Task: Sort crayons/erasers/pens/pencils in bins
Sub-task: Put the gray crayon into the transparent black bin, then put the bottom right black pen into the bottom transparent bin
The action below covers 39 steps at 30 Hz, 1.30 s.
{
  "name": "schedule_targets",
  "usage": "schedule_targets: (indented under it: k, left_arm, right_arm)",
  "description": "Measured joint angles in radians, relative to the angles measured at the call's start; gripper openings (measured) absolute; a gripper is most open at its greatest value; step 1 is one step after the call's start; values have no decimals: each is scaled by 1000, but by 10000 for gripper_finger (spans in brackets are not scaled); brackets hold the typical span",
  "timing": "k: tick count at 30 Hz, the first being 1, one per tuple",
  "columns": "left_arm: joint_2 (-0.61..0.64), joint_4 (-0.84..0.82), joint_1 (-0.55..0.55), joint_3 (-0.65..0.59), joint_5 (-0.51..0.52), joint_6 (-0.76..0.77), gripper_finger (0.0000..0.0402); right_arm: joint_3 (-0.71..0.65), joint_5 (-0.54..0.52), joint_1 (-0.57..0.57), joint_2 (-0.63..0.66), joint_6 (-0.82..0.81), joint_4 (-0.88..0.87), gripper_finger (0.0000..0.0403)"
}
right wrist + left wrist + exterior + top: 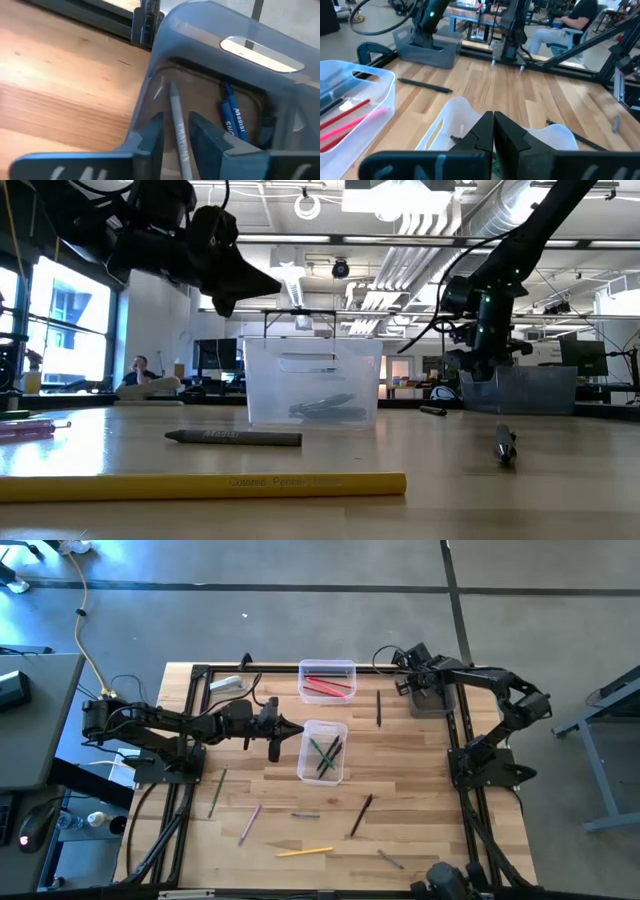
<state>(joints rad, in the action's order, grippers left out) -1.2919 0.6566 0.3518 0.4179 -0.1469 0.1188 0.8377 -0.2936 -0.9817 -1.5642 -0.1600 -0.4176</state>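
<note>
Three bins stand on the wooden table. A clear bin (303, 752) near the middle holds green and dark pencils. A clear bin (327, 666) behind it holds red and pink sticks. A smoky dark grey bin (434, 706) stands at the far right. My left gripper (298, 729) is shut and empty, hovering at the left side of the pencil bin (454, 111). My right gripper (176, 125) is a little open, pointing down into the dark bin (210, 30). A grey crayon (178, 131) shows between its fingers with a gap on each side, next to a blue crayon (233, 114).
Loose on the near half of the table are a green pencil (216, 792), a pink crayon (249, 823), a grey crayon (305, 814), a yellow pencil (304, 852) and a dark pen (361, 814). Another dark pen (379, 708) lies between the bins. A white stapler (226, 684) lies far left.
</note>
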Motion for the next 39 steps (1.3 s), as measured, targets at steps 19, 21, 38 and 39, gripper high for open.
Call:
schedule_targets:
  k: [19, 21, 38, 39]
  left_arm:
    - [0, 130, -14, -85, 1, -12, 0]
    - [0, 171, -14, -109, 1, -2, 0]
    - [0, 282, -14, -164, 2, 11, 0]
    - [0, 282, -15, -164, 2, 12, 0]
  right_arm:
    - [-33, 149, 269, 363, 141, -196, 12]
    - [-84, 151, 352, 420, 132, -168, 17]
    - [-166, 260, 1066, 427, -135, -4, 5]
    - [-166, 240, 1112, 423, -153, 4, 5]
